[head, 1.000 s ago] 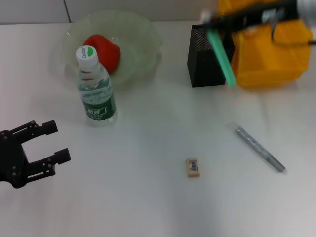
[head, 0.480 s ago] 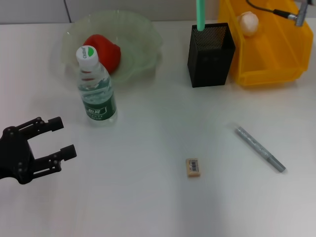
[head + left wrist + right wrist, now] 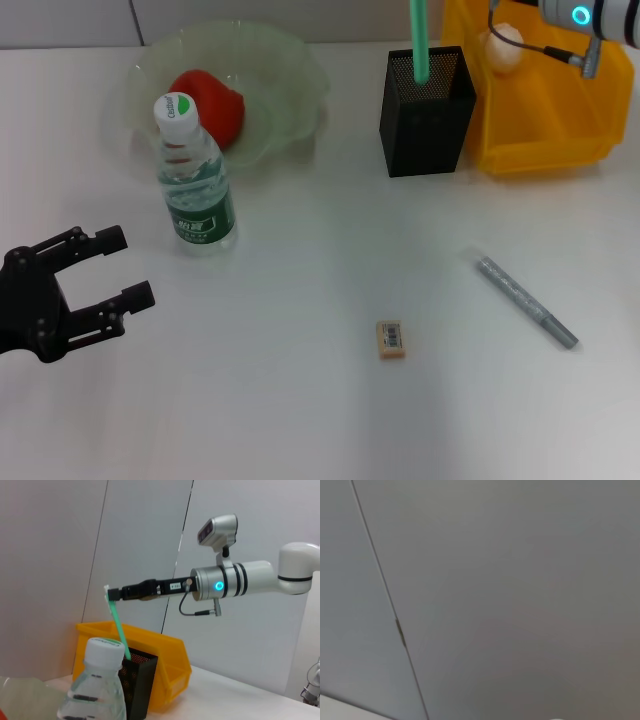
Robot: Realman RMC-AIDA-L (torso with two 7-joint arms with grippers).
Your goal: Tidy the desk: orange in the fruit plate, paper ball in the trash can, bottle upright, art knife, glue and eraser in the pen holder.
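The orange [image 3: 207, 100] lies in the pale-green fruit plate [image 3: 290, 70]. The bottle [image 3: 196, 180] stands upright in front of the plate. The paper ball [image 3: 503, 45] lies in the yellow trash can [image 3: 550, 120]. A green stick-like tool [image 3: 420, 40] stands with its lower end in the black mesh pen holder [image 3: 425, 110]. In the left wrist view my right gripper [image 3: 111, 594] is shut on the top end of this green tool [image 3: 119, 627], above the pen holder [image 3: 140, 685]. The eraser [image 3: 390, 338] and a grey pen-shaped tool [image 3: 525, 301] lie on the desk. My left gripper [image 3: 128, 267] is open and empty at the near left.
The right arm's wrist [image 3: 590, 15] reaches over the trash can at the back right. The bottle cap [image 3: 102, 652] is close in the left wrist view. The right wrist view shows only a grey wall.
The green tool went from hanging tilted in front of the trash can to standing in the pen holder. The right arm swung back. The left gripper shifted slightly.
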